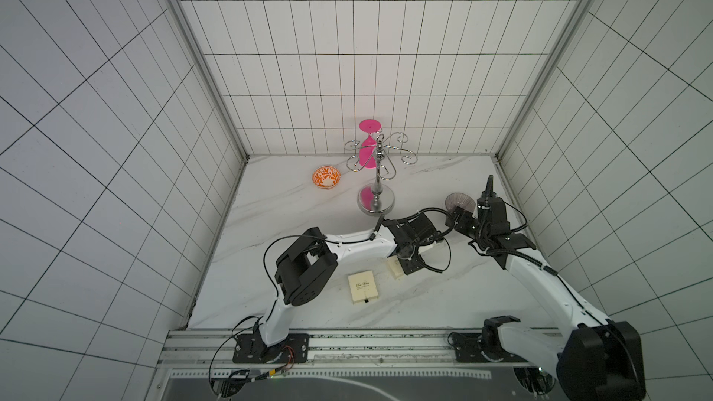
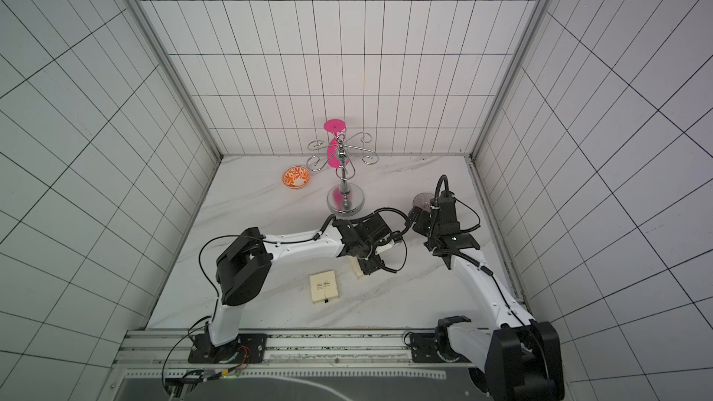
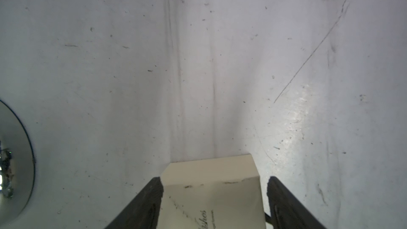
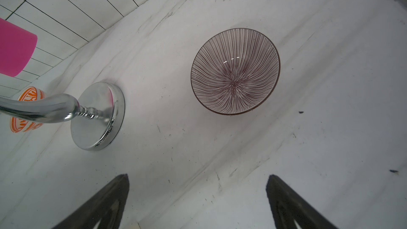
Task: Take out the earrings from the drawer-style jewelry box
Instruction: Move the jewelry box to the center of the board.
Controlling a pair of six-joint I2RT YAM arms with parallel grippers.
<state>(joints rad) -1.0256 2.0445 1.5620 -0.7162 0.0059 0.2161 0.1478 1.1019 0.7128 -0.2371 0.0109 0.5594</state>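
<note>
Left hand (image 3: 215, 179) apparently straddles cream box (image 3: 211, 168).

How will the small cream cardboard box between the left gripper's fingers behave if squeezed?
Probably light: the small cream cardboard box is flat. Its creased lid suggests it could dent under the left gripper. On the glossy marble table it likely slides.

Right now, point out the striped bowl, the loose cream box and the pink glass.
Striped bowl (image 4: 235, 73): right wrist view, inside.
Loose box (image 1: 363, 286): in a top view, lid.
Pink glass (image 1: 365, 155): in a top view, cup.
</note>
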